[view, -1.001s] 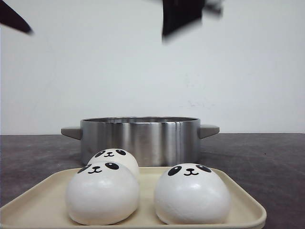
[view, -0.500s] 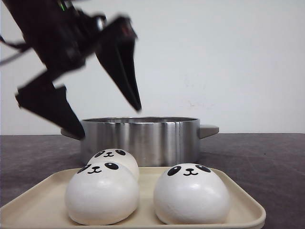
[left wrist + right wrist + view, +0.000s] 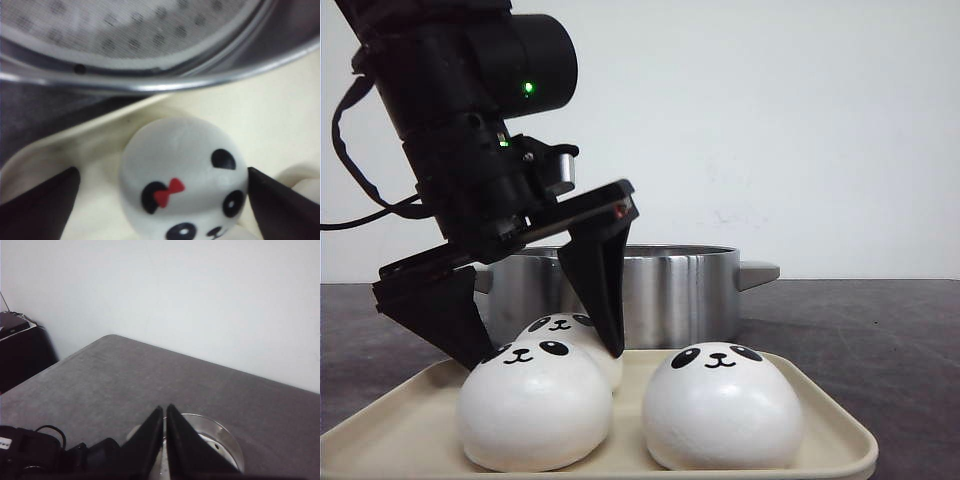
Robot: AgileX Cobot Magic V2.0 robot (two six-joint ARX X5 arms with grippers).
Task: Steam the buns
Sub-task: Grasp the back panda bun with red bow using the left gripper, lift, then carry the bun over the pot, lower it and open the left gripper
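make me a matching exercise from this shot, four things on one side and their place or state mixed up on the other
Things:
1. left gripper
2. right gripper
3. steamer pot
4. tray

Place or state:
A. cream, holds three buns in the front view
B. open, a finger on each side of the rear bun
C. shiny metal, behind the tray
D. shut, up above the table

Pairs: 1-B, 2-D, 3-C, 4-A
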